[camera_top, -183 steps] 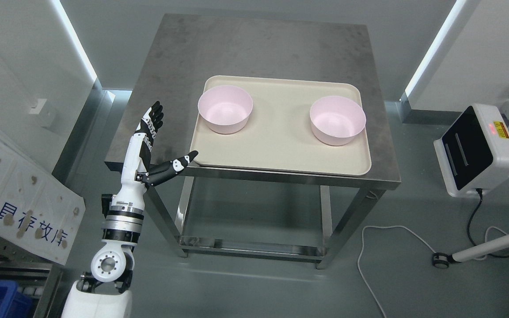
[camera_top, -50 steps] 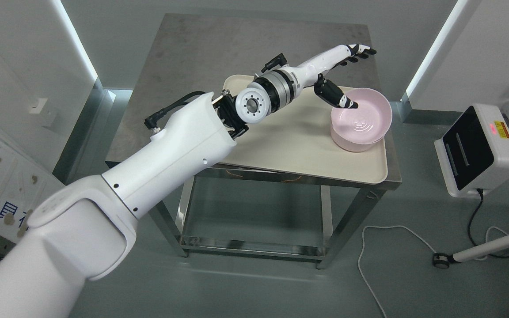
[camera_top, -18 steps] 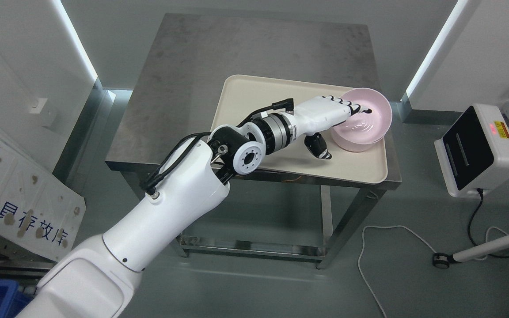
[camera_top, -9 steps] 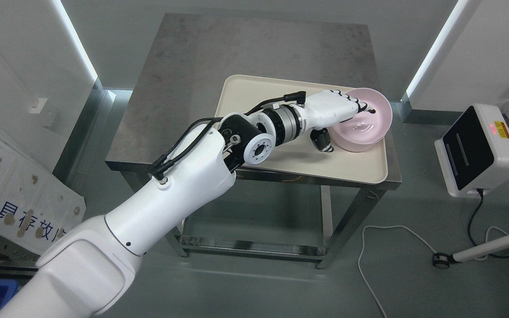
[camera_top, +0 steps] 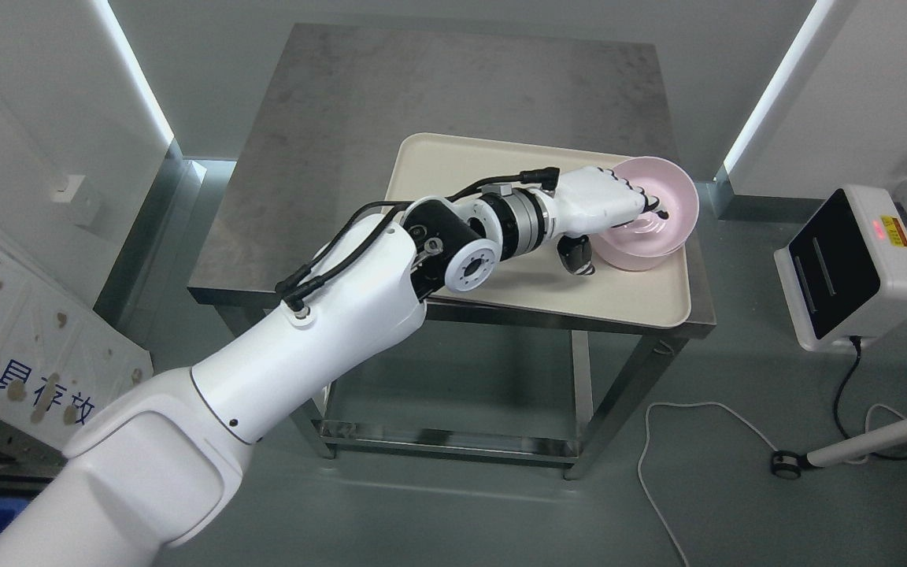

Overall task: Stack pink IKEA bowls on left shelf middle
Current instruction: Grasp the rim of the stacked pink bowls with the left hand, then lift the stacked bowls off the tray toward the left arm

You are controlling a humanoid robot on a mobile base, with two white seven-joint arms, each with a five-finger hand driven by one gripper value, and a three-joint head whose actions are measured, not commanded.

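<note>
Bowls (camera_top: 653, 216) nested at tray's (camera_top: 461, 157) 3 o'clock corner: likely light, stiff, slick plastic. Best pinched at 9 o'clock rim, where left hand (camera_top: 607, 206) clasps, fingers inside, thumb outside. Table (camera_top: 327, 118) underneath.

Left hand (camera_top: 601, 206) hides bowls' (camera_top: 662, 228) near rim.

My left arm (camera_top: 327, 315) stretches up and to the right, left hand (camera_top: 603, 209) palm down, fingers (camera_top: 646, 206) curled forward (thumb (camera_top: 577, 256) tucked beneath).
</note>
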